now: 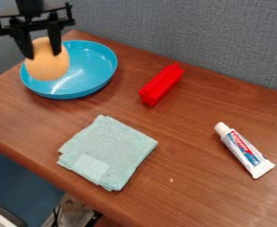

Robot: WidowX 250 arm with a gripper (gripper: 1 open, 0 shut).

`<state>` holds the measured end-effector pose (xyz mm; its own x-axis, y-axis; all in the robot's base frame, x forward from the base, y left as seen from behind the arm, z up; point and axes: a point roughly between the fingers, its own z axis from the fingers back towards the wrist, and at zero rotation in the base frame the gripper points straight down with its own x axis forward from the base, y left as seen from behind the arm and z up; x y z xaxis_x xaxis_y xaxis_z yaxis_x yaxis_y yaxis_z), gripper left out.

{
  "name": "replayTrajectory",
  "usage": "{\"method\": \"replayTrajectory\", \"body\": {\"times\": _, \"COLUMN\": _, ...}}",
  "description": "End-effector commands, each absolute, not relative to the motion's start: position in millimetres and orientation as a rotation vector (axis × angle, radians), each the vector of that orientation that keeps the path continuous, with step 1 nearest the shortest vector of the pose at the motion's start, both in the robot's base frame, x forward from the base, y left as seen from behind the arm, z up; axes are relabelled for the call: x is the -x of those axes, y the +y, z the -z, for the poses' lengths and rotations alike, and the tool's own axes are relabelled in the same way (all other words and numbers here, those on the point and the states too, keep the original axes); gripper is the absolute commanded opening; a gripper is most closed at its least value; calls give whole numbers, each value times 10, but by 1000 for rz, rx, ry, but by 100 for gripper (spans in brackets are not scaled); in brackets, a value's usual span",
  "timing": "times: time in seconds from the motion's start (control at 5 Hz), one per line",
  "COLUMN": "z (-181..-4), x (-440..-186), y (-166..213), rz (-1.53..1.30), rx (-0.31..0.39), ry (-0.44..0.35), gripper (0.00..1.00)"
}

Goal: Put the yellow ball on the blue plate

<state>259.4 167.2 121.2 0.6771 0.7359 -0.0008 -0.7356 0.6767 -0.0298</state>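
We find the gripper (43, 55) at the upper left of the scene, pointing straight down, its two dark fingers (27, 46) clenched on either side of the yellow ball (45, 66). The ball hangs between them with its lower half showing below the fingertips, over the left part of the blue plate (91, 75); we cannot tell whether the ball's underside touches the plate's floor or hangs just above it. A black crossbar spans the top of the fingers and the arm runs up out of the top edge. The plate sits near the back left corner of the wooden table (188, 151), close to the grey wall behind it. From the plate, a red block (162, 83) lies at about three o'clock, near but apart from the rim, set on a diagonal with its far end toward the wall. At about five o'clock from the plate, nearer the front edge of the table, a square teal cloth (106, 151) lies flat, one corner folded over at its front left. Well apart from all of these, at about four o'clock from the plate near the table's right edge, a white toothpaste tube (244, 149) lies on its side, cap toward the back.
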Motion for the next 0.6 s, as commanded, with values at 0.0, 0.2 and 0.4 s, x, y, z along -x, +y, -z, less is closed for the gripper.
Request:
{"method": "replayTrajectory", "body": {"times": 0.0, "z": -1222, "x": -2708, "y": 1880, "rz": -878, "rx": 2, "ry": -77, "gripper": 0}}
{"method": "replayTrajectory", "body": {"times": 0.2, "z": -1090, "x": -2765, "y": 1952, "rz": -900, "rx": -12, "ry": -71, "gripper": 0}}
{"method": "replayTrajectory", "body": {"times": 0.4, "z": -1011, "x": -2800, "y": 1989, "rz": -910, "rx": -19, "ry": -69, "gripper": 0}}
